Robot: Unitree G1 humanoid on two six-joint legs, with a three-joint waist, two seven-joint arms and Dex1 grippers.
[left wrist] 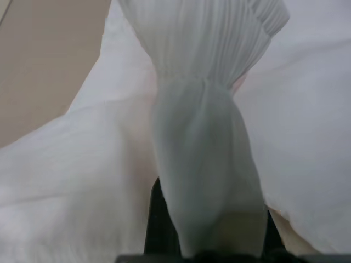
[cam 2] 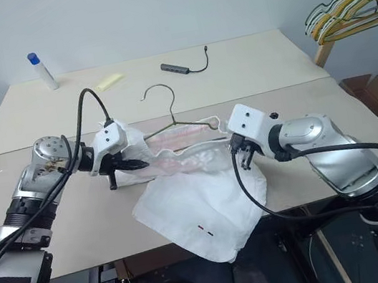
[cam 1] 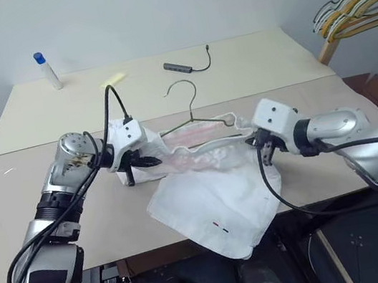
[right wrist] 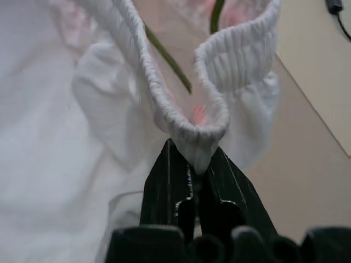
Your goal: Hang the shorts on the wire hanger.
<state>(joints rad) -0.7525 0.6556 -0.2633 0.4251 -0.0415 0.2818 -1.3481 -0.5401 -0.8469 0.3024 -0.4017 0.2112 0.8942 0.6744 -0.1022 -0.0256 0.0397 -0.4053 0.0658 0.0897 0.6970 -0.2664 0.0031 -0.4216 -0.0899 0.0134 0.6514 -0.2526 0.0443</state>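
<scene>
Shorts (cam 1: pixel 212 195) pinched between both hands

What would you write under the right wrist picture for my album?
Two black fingers pinch the shorts by the stretchy waistband, with the wire hanger inside.

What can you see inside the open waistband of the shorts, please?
The wire hanger runs into the shorts; its green wire shows inside. Its lower bar shows in the opening.
</scene>
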